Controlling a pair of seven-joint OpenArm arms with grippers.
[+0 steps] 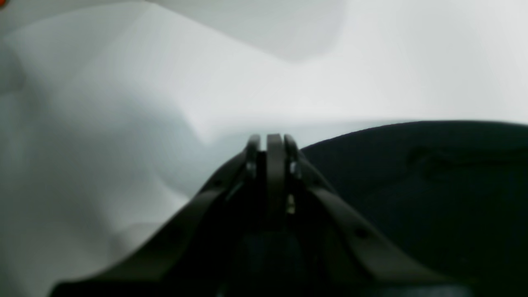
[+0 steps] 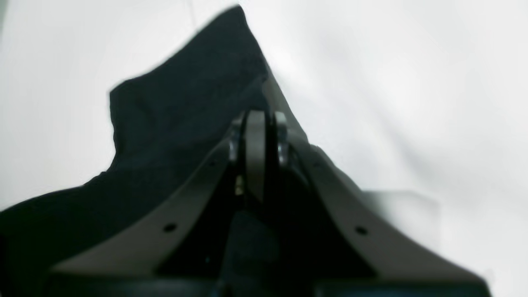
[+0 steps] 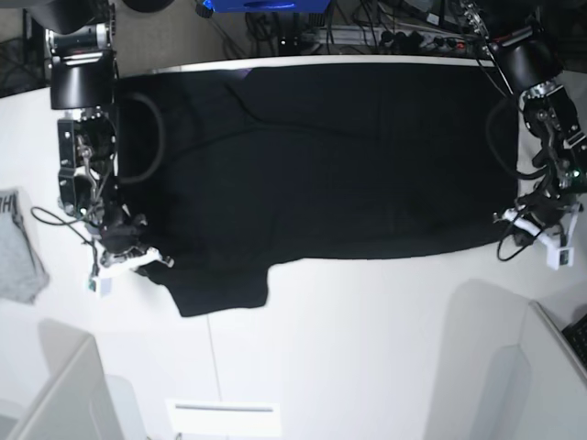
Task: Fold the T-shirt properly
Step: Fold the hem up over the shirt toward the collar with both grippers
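**Q:** Two arms on this thing, right? What's each one up to, and where's the shirt?

**A:** Nearest the camera in the base view it's just bare white table (image 3: 367, 348). The shirt (image 3: 321, 156) lies beyond that, spread across the table with its near edge raised off it, plain black side up, long axis running side to side. One sleeve sticks out toward the near edge on that view's left.

**Q:** And the grippers?

**A:** Right gripper (image 3: 138, 257) is at the sleeve end. In its wrist view the fingers (image 2: 255, 140) look pressed together, with black cloth lying along and under them. It's blurry, though, so I can't say for sure whether fabric is pinched between them. Left gripper (image 3: 541, 225) sits at the opposite end by the near corner of the shirt. Its wrist view shows the tips (image 1: 275, 152) closed up too, with the shirt's edge (image 1: 412, 173) just beside them on one side and white table (image 1: 123, 123) on the other. Same issue, can't tell if it's got cloth.

**Q:** Anything else around?

**A:** Grey garment (image 3: 18, 247) off past the right arm, well apart from the shirt. The far edge of the shirt reaches the back edge of the table, with cables (image 3: 404, 37) behind it.
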